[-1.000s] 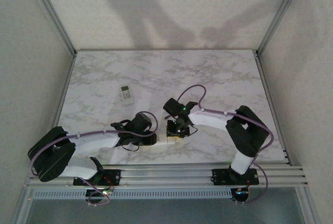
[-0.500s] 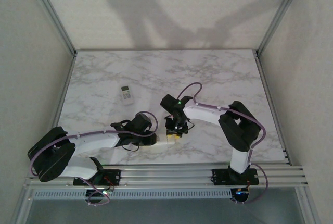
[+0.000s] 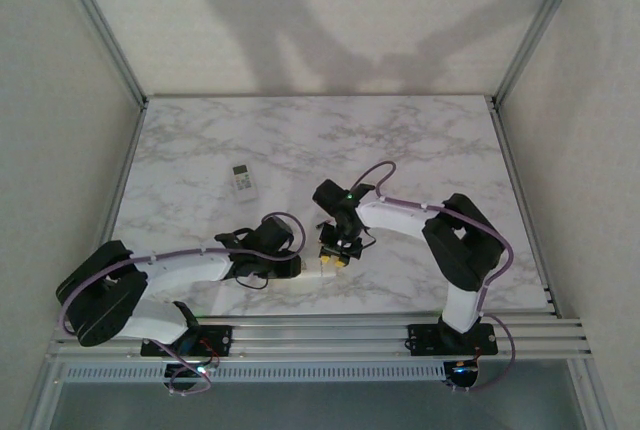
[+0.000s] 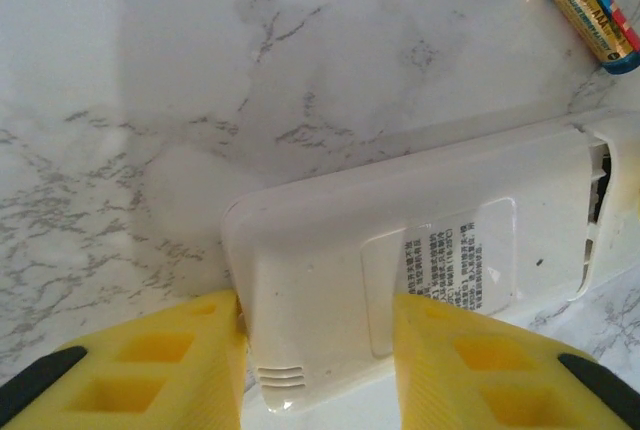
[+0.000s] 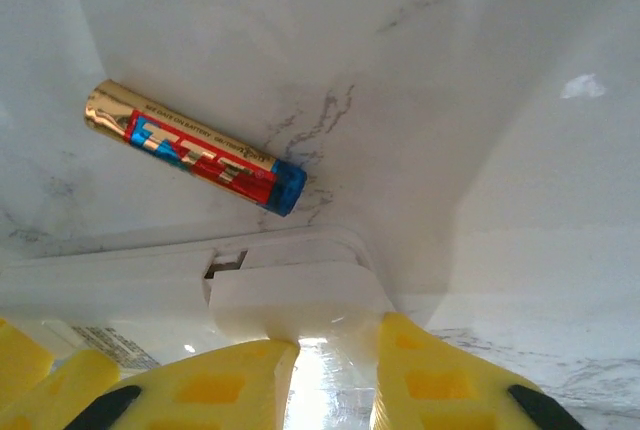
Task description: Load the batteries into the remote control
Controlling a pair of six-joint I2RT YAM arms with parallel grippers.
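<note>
The white remote control (image 4: 400, 260) lies back side up on the marble table, and my left gripper (image 4: 318, 350) is shut on its two long sides near one end. A gold, red and blue battery (image 5: 195, 147) lies loose on the table just beyond the remote's other end, also seen as the battery (image 4: 590, 10) in the left wrist view. My right gripper (image 5: 335, 350) is at that end, its yellow fingers parted at the edge of the white battery cover (image 5: 295, 300). From above, the left gripper (image 3: 298, 268) and right gripper (image 3: 335, 253) meet at the remote (image 3: 322, 272).
A second small white remote (image 3: 244, 181) lies further back on the left of the marble table (image 3: 420, 140). Metal frame posts (image 3: 100, 25) and side walls bound the table. The arms' bases sit on the rail (image 3: 320, 335) at the near edge.
My right arm has drawn its wrist a little left and nearer to the remote's end. The left arm and the remote have stayed still.
</note>
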